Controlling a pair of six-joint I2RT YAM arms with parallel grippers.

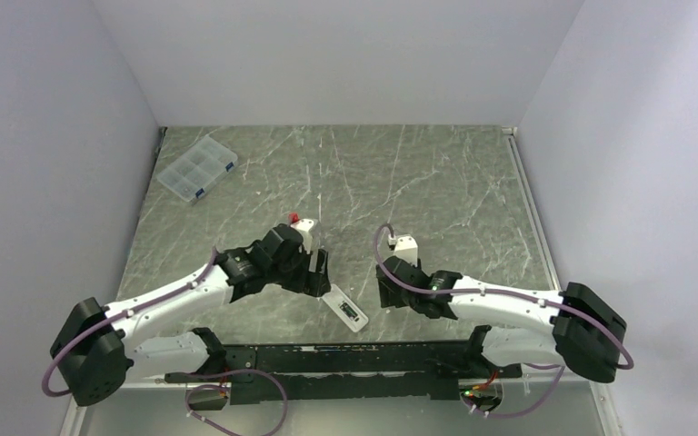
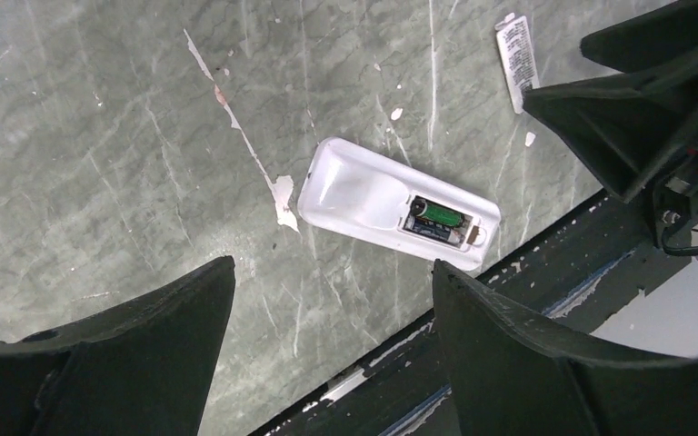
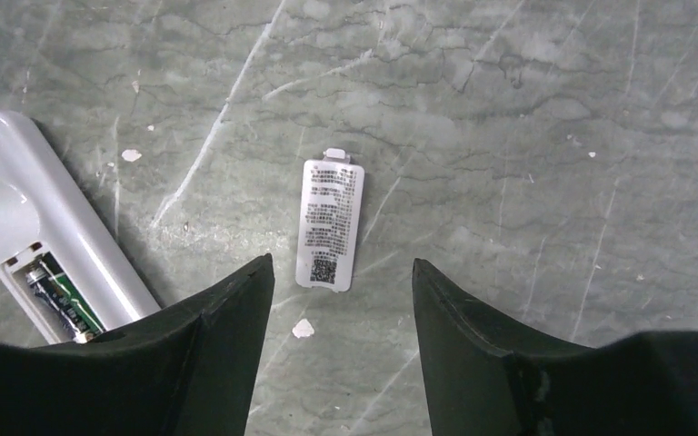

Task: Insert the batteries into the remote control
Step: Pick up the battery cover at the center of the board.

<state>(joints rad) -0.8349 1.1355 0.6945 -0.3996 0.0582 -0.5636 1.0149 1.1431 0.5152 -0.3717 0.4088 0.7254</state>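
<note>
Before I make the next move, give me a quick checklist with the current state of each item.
1. Remote control lying back up, recess open: ok.
2. Batteries in the recess, apparently two side by side: ok.
3. Battery polarity: cannot tell.
4. Left gripper open and empty above the remote control: ok.
5. Right gripper open and empty over the cover: ok.
6. Cover flat, label up, apart from the remote control: ok.

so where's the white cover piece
The cover lies flat on the table, label up, just right of the remote control, under the open right gripper in its wrist view.
</note>
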